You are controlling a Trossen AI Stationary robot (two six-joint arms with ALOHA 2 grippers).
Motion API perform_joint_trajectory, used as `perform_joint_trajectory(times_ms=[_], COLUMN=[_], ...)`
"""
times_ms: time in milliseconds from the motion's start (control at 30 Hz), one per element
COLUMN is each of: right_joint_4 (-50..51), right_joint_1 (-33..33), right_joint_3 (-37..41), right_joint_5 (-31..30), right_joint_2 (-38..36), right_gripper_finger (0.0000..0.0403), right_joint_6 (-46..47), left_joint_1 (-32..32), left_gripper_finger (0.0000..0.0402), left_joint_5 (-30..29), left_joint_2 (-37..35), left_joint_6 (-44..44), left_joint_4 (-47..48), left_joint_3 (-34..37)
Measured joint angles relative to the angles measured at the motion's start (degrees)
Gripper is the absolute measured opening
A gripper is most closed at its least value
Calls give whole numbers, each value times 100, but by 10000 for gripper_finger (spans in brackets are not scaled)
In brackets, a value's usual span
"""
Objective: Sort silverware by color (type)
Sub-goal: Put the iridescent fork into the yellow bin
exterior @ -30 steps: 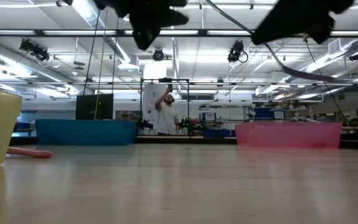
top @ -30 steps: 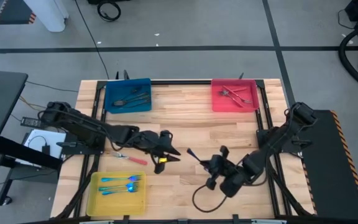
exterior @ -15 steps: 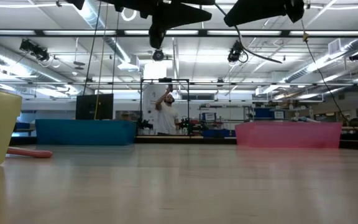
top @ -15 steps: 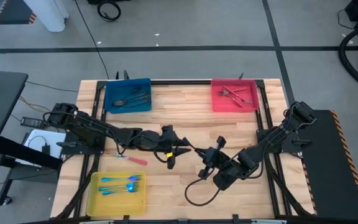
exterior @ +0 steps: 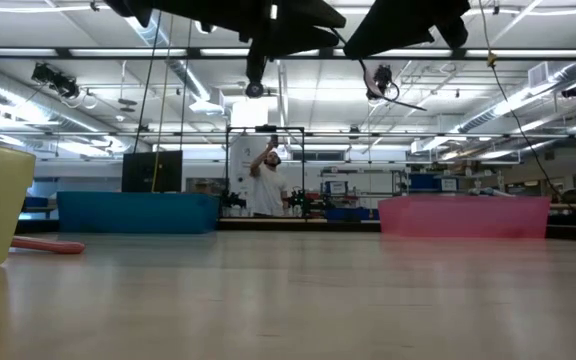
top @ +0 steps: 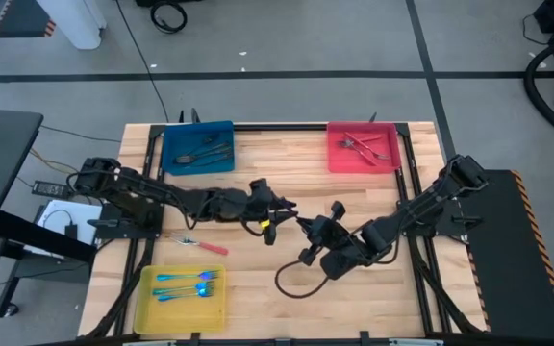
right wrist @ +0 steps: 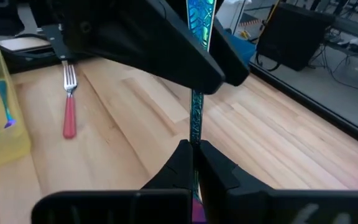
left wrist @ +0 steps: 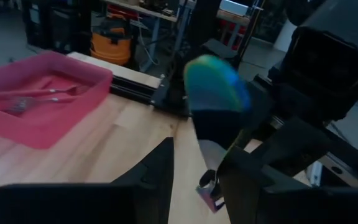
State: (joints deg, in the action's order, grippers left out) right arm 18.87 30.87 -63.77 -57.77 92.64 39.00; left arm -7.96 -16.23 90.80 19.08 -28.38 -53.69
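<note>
An iridescent blue-teal utensil point(right wrist: 196, 118) is up in the air over the table's middle, in my right gripper point(right wrist: 196, 152), which is shut on it point(top: 303, 231). Its rounded end point(left wrist: 216, 84) stands between the fingers of my left gripper point(top: 282, 219), which is open and faces the right one. Whether those fingers point(right wrist: 166, 50) touch the utensil cannot be told. A red-handled fork point(top: 205, 246) lies flat on the table point(right wrist: 69, 106). My right gripper pinches the utensil's slim handle point(right wrist: 196, 134) between its two fingers. It comes about level from the table's right side. The utensil sticks straight out ahead of the fingers toward the left gripper, lifted clear of the table.
A yellow tray point(top: 148, 306) at the near left holds blue-teal utensils. A blue tray point(top: 173, 144) at the far left holds dark grey ones. A red tray point(top: 337, 159) at the far right holds more point(left wrist: 42, 106). A person stands far behind the table point(exterior: 266, 185).
My right gripper has carried the utensil up and toward the table's left and far side, up to the left gripper. My left gripper has risen and moved toward the table's right and far side, so the two now meet over the middle.
</note>
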Motion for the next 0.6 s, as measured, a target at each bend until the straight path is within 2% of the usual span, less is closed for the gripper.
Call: perform_joint_trajectory(times_ms=[133, 333, 467, 600], right_joint_4=[11, 25, -1, -48], right_joint_1=[-48, -40, -40, -80], right_joint_3=[0, 2, 2, 2], right_joint_5=[53, 210, 361, 820], right_joint_2=[0, 2, 2, 2], right_gripper_finger=[16, 15, 16, 30], right_joint_6=[-3, -56, -8, 150], left_joint_1=[7, -61, -124, -182], left_gripper_finger=[91, 11, 8, 4], left_joint_5=[-19, 81, 76, 152], left_joint_2=[0, -4, -4, -3], left_joint_6=[-175, -415, -504, -679], left_joint_4=[32, 44, 69, 133], left_joint_3=[0, -4, -4, -1])
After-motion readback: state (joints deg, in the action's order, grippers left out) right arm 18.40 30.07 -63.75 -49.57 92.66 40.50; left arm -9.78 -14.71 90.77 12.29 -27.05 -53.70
